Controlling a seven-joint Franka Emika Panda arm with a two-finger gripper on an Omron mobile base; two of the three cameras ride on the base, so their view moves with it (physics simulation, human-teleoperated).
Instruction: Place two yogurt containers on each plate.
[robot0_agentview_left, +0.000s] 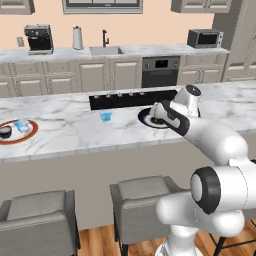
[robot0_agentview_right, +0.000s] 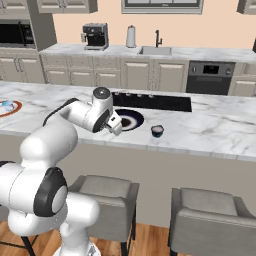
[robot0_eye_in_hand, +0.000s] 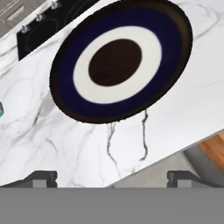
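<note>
Hand view looks down on the dark plate (robot0_eye_in_hand: 120, 61), a glossy navy disc with a white ring and brown centre, bare on veined marble counter (robot0_eye_in_hand: 65, 144). The gripper (robot0_eye_in_hand: 111, 177) hovers above it, jaws wide apart and empty. Two cups already sit on the red-rimmed plate (robot0_agentview_left: 31, 134) (far left). Next, by the look of it: fetch the squat light-blue yogurt cup (robot0_agentview_left: 105, 116) or the navy one (robot0_agentview_right: 157, 131) nearby.

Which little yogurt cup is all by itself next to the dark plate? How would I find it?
Find the long marble island counter with the black cooktop. In front of the cooktop lies the dark navy plate. Just beside it, toward the bare stretch of the counter, stands a dark yogurt cup, alone on the marble, unlike the cups on the red-rimmed plate.
</note>
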